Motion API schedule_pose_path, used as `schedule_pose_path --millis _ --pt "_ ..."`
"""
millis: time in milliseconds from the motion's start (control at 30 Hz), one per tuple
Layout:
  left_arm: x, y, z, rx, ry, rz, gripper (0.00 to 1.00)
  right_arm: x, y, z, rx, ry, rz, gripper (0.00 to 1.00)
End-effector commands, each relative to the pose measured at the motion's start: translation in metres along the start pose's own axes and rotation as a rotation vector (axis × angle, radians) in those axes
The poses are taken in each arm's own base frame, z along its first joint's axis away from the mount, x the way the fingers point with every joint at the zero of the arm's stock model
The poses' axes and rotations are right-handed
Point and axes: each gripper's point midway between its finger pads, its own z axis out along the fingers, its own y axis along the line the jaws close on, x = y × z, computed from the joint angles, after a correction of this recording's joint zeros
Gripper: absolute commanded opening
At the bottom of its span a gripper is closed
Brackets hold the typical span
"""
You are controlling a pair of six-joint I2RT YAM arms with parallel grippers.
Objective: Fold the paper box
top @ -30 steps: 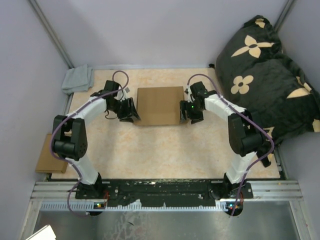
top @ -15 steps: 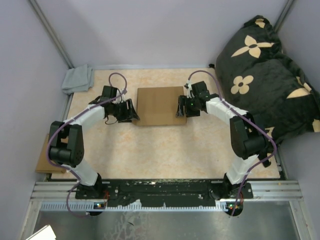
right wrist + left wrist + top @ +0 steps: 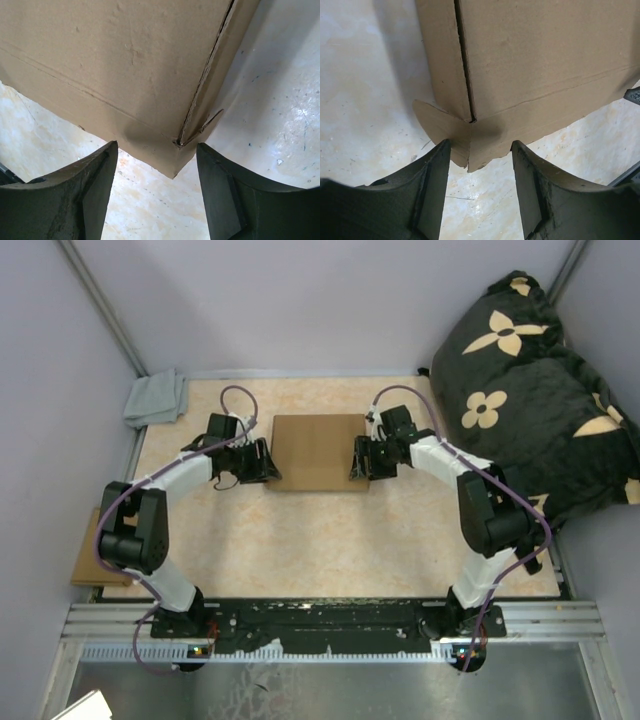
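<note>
After edging inward on the right side, now flanking both near corners of the paper box (image 3: 316, 450) with left tool (image 3: 481, 145) and right tool (image 3: 156, 147) spread apart, clamping nothing; likely squaring an almost-finished fold.

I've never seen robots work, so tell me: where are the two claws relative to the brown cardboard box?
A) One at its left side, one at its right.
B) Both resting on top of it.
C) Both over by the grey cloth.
A: the left gripper sits at the paper box's left edge, the right gripper at its right edge, both open.
</note>
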Motion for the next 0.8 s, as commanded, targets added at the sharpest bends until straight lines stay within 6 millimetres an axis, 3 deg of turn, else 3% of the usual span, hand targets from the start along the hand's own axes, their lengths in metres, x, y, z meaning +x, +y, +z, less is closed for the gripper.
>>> schedule_pose_path --millis 0,333,767 --pt "-0.001 -0.009 0.005 0.045 0.002 0.007 0.57 -0.003 0.007 -0.002 -0.003 -0.005 -0.014 0.64" --pt "0.008 -0.023 -0.003 0.085 0.088 -0.053 0.45 -0.001 0.027 -0.013 -0.042 0.027 -0.003 0.61" --pt "0.005 -0.036 -0.019 0.083 0.195 -0.077 0.41 -0.001 0.037 -0.037 -0.007 0.157 0.031 0.53"
